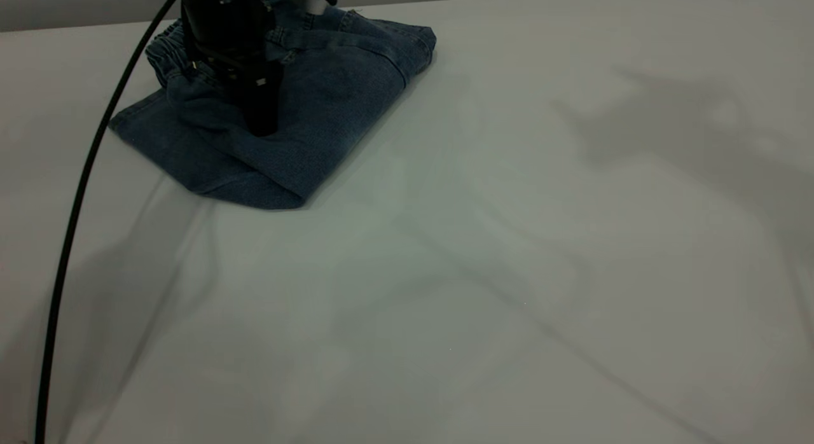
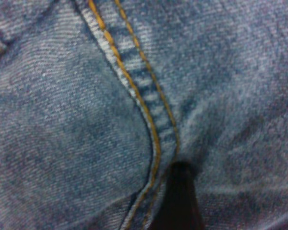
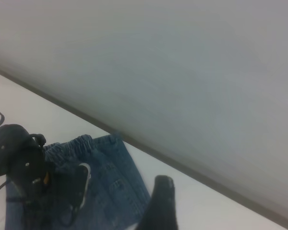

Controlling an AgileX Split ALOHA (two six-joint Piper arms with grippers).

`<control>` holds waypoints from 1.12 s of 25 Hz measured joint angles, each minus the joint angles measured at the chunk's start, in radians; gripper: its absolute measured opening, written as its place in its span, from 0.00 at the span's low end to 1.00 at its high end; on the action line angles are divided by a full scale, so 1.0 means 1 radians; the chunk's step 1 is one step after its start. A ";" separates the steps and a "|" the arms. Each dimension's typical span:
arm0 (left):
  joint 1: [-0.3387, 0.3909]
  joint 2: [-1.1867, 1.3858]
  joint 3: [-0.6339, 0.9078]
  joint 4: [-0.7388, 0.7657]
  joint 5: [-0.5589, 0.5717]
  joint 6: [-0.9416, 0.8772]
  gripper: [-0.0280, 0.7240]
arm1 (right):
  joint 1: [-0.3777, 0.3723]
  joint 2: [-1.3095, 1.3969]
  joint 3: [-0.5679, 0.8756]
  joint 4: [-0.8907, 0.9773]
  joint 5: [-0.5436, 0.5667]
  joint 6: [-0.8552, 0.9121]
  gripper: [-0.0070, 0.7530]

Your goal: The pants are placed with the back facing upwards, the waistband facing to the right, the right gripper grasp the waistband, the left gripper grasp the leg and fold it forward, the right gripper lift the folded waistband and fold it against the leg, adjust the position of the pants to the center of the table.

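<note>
The near half of the table (image 1: 483,317) carries nothing of the task; everything sits toward its far left corner. There the folded jeans (image 1: 331,113) lie as a compact bundle, well off from the table's middle, so the remaining job looks like the last one: shifting them toward the centre, which lies nearer and to the right of where they are.

The left gripper (image 1: 262,123) stands straight down on the bundle, its tip pressed into the denim a little left of the bundle's middle. The left wrist view shows only one dark finger (image 2: 180,201) against the cloth beside the orange-stitched seam (image 2: 149,110), so I cannot tell whether it is spread or pinched on the fabric.

The bundle's long axis runs diagonally, from the rounded fold nearest the camera up toward the far right, where the denim corner (image 1: 420,43) points at the far edge. The elastic waistband (image 1: 162,56) lies on the far left side, behind the gripper.

The right gripper (image 3: 158,206) hangs raised and apart from the jeans, its state equally hard to read, so the left arm is plainly the nearer one
</note>
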 joint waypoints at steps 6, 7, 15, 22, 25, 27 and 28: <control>-0.017 0.001 0.000 -0.118 -0.001 -0.106 0.75 | 0.000 0.000 0.000 0.001 0.000 0.000 0.79; -0.027 0.002 0.000 -0.122 -0.002 -0.129 0.75 | 0.000 0.000 0.000 0.002 0.000 0.000 0.79; -0.147 0.002 0.000 -0.121 0.021 -0.422 0.75 | 0.000 0.000 0.000 0.001 0.000 0.000 0.79; -0.288 0.000 0.000 -0.124 0.027 -0.680 0.75 | 0.000 0.000 0.000 0.001 -0.001 -0.001 0.79; -0.340 -0.001 0.000 -0.124 0.027 -0.727 0.75 | 0.000 0.000 0.000 0.001 -0.001 -0.001 0.79; -0.372 -0.001 -0.012 -0.119 0.029 -0.723 0.75 | 0.000 0.000 0.000 0.001 -0.001 -0.001 0.79; -0.382 -0.001 -0.023 -0.119 0.030 -0.711 0.75 | 0.000 0.000 0.000 0.001 -0.001 -0.001 0.79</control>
